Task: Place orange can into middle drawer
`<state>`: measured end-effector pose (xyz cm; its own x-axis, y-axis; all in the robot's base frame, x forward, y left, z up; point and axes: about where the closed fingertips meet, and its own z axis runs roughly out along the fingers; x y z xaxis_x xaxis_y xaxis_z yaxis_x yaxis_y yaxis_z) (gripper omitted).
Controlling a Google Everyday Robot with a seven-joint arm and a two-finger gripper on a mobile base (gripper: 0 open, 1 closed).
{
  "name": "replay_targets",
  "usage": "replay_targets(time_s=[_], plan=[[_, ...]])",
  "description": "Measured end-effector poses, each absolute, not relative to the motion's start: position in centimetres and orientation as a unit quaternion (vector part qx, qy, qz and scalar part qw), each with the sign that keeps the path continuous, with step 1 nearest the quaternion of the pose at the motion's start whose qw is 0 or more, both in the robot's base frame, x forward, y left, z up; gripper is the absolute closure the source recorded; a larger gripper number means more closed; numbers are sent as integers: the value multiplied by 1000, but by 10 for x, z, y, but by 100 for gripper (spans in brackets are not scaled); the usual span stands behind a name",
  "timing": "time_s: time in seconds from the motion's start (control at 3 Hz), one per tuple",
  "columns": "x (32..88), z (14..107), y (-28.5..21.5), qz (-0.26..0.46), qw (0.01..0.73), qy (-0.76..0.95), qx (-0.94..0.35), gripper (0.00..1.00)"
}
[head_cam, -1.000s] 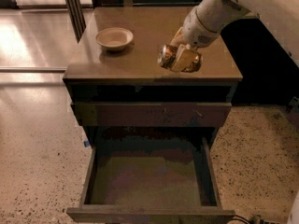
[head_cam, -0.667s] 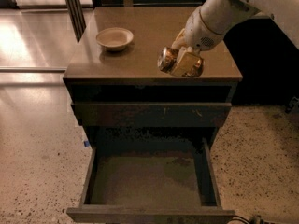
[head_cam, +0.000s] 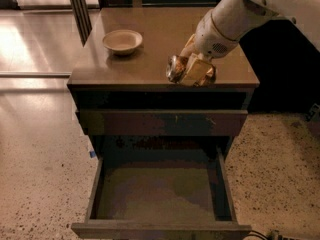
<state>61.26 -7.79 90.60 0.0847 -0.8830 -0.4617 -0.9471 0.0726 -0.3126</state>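
Note:
The orange can (head_cam: 176,68) lies on its side in my gripper (head_cam: 192,71), its silvery end facing left. The gripper is shut on the can, right above the front edge of the cabinet top (head_cam: 150,64), right of centre. My white arm (head_cam: 235,19) reaches in from the upper right. The middle drawer (head_cam: 160,191) is pulled open below and in front of the gripper. Its floor is bare.
A pale round bowl (head_cam: 122,40) sits at the back left of the cabinet top. A closed drawer front with light scratch marks (head_cam: 160,122) lies between the top and the open drawer. Speckled floor (head_cam: 40,174) surrounds the cabinet.
My gripper has moved a little toward the front edge of the cabinet top with the can in it. The bowl and the drawer have not moved.

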Motion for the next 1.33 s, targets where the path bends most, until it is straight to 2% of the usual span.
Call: replay_targets(time_s=[0.67, 1.33], plan=[[584, 913, -79, 56, 284, 669, -685, 100], [580, 913, -78, 56, 284, 669, -685, 100]])
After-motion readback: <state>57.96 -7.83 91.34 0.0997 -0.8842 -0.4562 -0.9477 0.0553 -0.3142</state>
